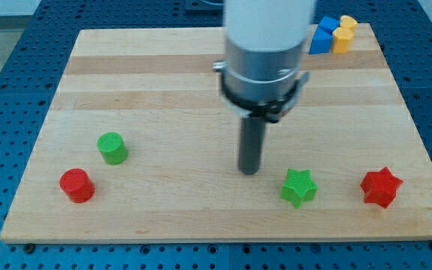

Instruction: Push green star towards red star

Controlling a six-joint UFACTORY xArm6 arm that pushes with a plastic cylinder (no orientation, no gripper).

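Note:
The green star (299, 187) lies on the wooden board near the view's bottom, right of centre. The red star (381, 187) lies further to the view's right, at about the same height, with a gap between them. My tip (249, 170) is the lower end of the dark rod, just to the view's left of the green star and slightly above it in the view. A small gap separates the tip from the green star. The arm's white and grey body (265, 45) hangs above the rod.
A green cylinder (112, 148) and a red cylinder (76, 185) sit at the view's lower left. A blue block (322, 35) and a yellow block (343, 34) sit together at the top right corner. The board's bottom edge (223, 238) runs close below the stars.

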